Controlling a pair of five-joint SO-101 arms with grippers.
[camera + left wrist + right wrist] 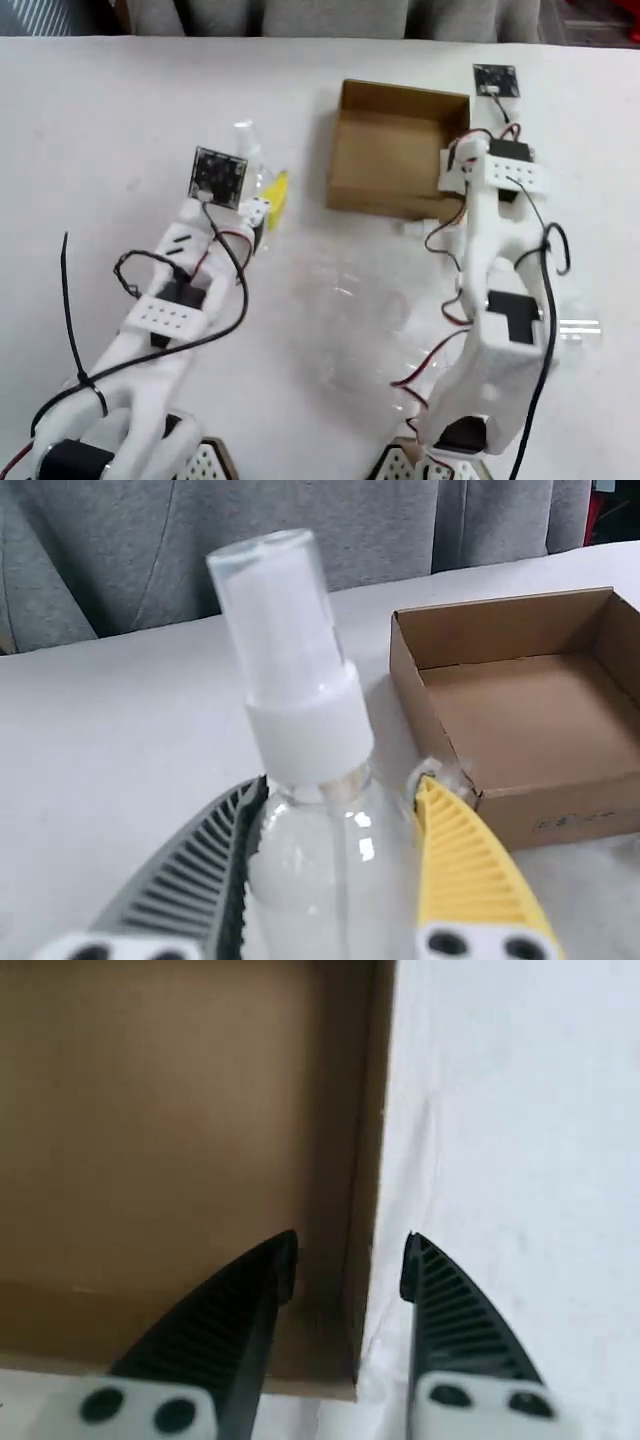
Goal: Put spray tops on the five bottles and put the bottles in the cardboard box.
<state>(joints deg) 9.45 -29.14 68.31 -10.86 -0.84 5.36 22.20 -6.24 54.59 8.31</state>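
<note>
Left wrist view: left hand [340, 792] clamps the spray-topped bottle [310, 870] upright, ready for boxing.
Right wrist view: right hand [348, 1260] narrowly straddles the cardboard box [365, 1160] wall, likely steadying it.

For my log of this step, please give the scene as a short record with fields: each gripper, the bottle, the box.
left gripper: shut on the bottle, one finger on each side
bottle: clear, spray top already on
right gripper: open, astride one wall of the box, one finger inside and one outside
box: cardboard, open at the top, on the table
box contents: the floor that shows is bare; no bottle seen in it
task state: capped bottle held by the left gripper, not yet in the box
</note>
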